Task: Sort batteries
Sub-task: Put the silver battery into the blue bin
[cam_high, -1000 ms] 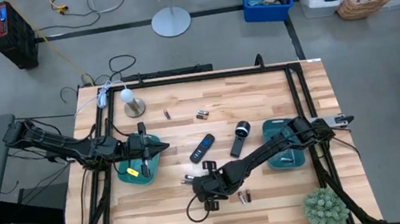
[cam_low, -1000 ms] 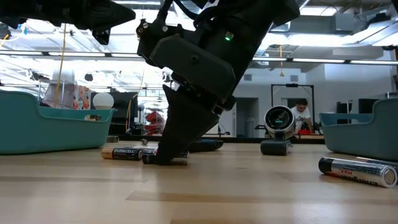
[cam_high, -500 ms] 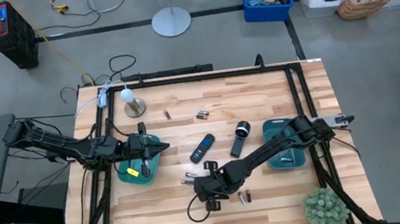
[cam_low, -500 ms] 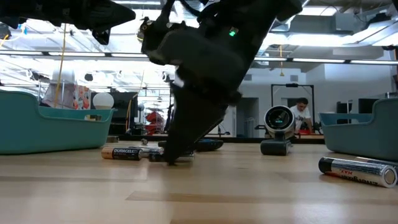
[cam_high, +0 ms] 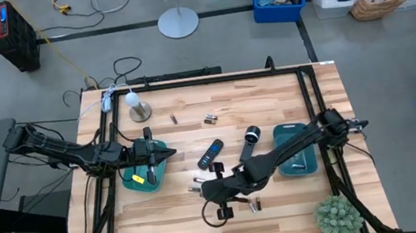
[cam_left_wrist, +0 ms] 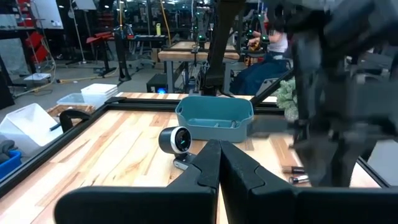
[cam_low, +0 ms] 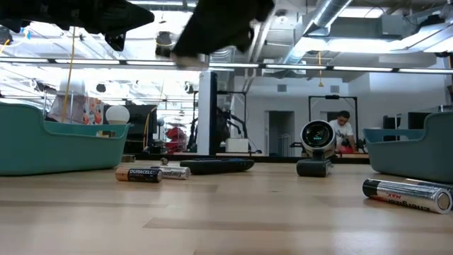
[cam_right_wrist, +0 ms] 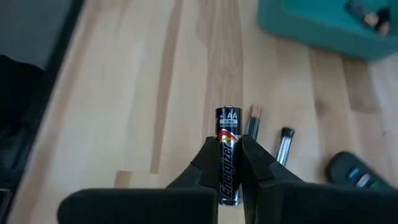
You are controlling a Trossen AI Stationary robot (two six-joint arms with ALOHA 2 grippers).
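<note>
Wooden planks run under us, a workshop hall stretching beyond the table [cam_high: 269, 93]. Our right gripper [cam_right_wrist: 229, 163] is clamped on an AA battery [cam_right_wrist: 227, 149], which stands lengthwise between the two fingers, lifted above the boards. Below it two more cells [cam_right_wrist: 268, 132] lie side by side on the wood, near the black remote [cam_right_wrist: 357, 175]. In the low view a copper-topped battery [cam_low: 139, 174] and a silvery one [cam_low: 170, 172] lie side by side with a small gap, another [cam_low: 407, 193] well apart near the right teal tray [cam_low: 410, 152]. Our left gripper [cam_left_wrist: 219, 163], fingers pressed together, hangs over the left teal tray [cam_high: 146, 178].
</note>
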